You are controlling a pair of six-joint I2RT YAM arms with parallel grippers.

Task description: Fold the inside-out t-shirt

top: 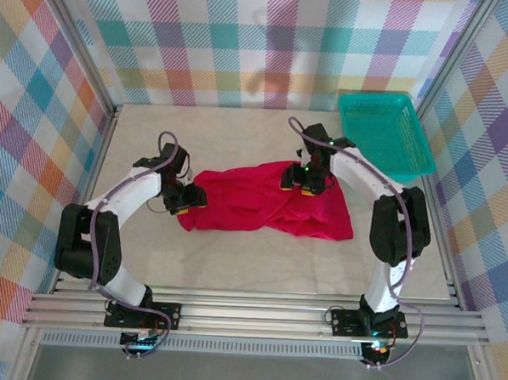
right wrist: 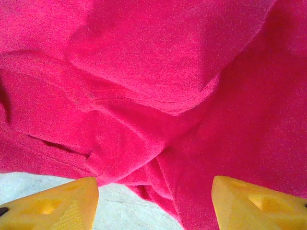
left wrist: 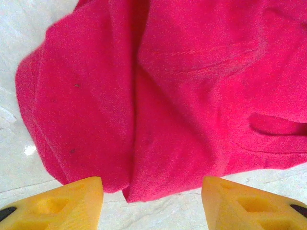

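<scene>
On the pale table (top: 233, 265), the plain bright red inside-out t-shirt (top: 253, 209) lies crumpled in a wide heap around the middle. The left gripper (top: 188, 199) sits at the shirt's left edge, its yellow fingers (left wrist: 72, 201) spread apart and clasping nothing. Farther back, the right gripper (top: 304, 186) hovers over the shirt's upper right part, jaws likewise parted and empty. A teal plastic mesh basket (top: 385, 133) stands in the far right corner, apart from the shirt.

No text, brand, number or sign can be read in any view. The inside-out t-shirt (top: 253, 209), in the middle of the frame, shows only plain red cloth.
</scene>
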